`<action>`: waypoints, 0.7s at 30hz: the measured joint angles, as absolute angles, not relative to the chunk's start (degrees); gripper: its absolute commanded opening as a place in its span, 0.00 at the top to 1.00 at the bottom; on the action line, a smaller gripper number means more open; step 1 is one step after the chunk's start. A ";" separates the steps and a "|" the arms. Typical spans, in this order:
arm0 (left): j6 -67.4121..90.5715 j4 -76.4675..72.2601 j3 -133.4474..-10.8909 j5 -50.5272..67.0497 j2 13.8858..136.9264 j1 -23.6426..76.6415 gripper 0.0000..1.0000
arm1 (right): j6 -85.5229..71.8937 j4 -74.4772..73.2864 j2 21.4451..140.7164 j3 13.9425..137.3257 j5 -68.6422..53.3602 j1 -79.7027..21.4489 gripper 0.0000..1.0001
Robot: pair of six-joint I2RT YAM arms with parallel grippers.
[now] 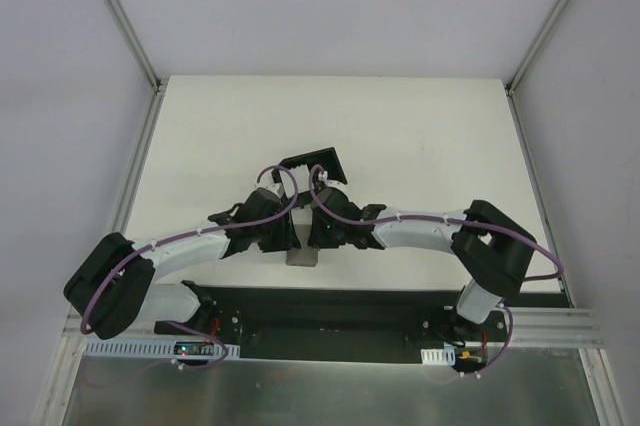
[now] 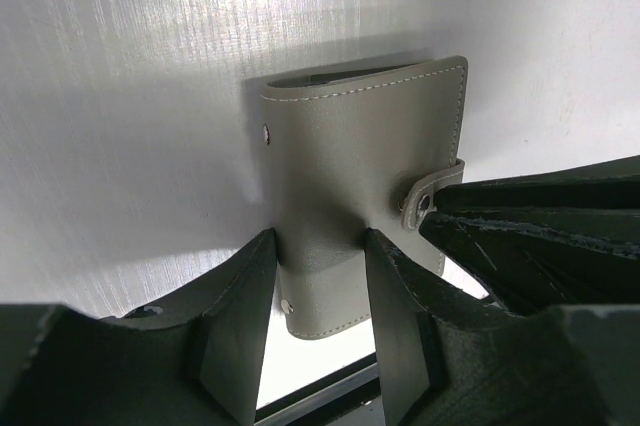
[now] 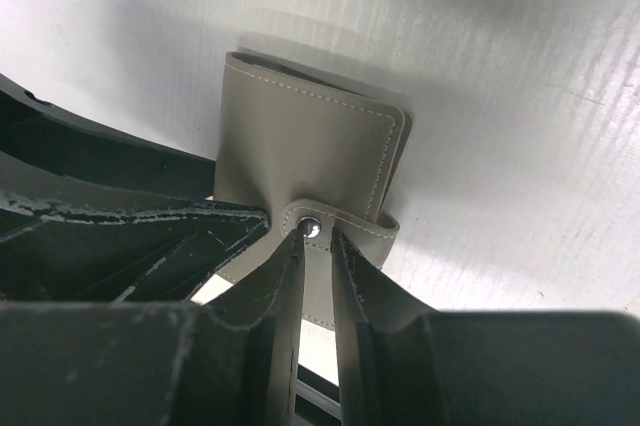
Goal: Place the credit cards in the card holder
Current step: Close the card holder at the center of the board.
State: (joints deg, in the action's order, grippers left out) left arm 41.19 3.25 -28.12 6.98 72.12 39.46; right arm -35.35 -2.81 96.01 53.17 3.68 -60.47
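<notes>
Grey wallet [image 2: 360,156] sits clamped in my left claw [image 2: 320,241] while my right claw [image 3: 315,234] pinches its snap strap [image 3: 365,224] tbh.

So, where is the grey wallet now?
In the top view, the grey wallet is near the table's front edge, held between the left hand and right hand.
</notes>
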 measured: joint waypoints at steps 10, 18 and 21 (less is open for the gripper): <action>41.19 3.25 -28.12 6.92 72.10 39.79 0.59 | -33.58 -5.50 97.06 55.75 3.92 -60.64 0.80; 41.17 3.25 -28.12 6.94 72.12 39.79 0.60 | -31.05 -8.84 99.83 59.99 3.79 -60.66 0.83; 41.17 3.27 -28.12 6.94 72.12 39.79 0.60 | -30.74 -9.69 99.98 60.49 3.81 -60.80 0.83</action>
